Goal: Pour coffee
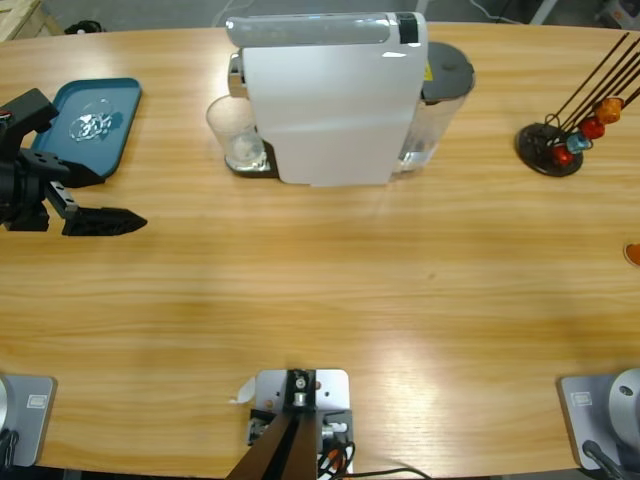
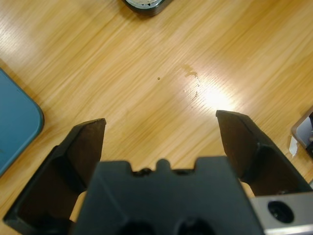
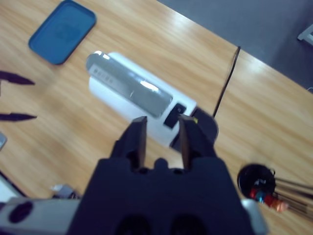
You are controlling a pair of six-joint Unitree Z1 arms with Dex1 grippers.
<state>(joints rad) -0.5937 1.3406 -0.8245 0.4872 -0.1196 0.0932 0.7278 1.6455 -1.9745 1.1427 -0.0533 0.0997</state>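
Observation:
A white coffee machine [image 1: 330, 100] stands at the back middle of the table, with a clear glass tumbler [image 1: 240, 138] on its drip plate under the spout. No coffee shows in the tumbler. My left gripper [image 1: 138, 220] hovers low over the wood at the left, open and empty, pointing right; bare table lies between its jaws in the left wrist view [image 2: 161, 120]. My right gripper [image 3: 160, 123] is out of the high view. It hangs high off to the right of the machine [image 3: 132, 98], jaws partly open, holding nothing.
A blue tray [image 1: 120, 95] at the back left carries a clear glass object [image 1: 92, 124]. A black capsule stand [image 1: 548, 150] with coloured capsules [image 1: 592, 127] sits at the back right. An orange thing [image 1: 632, 252] peeks in at the right edge.

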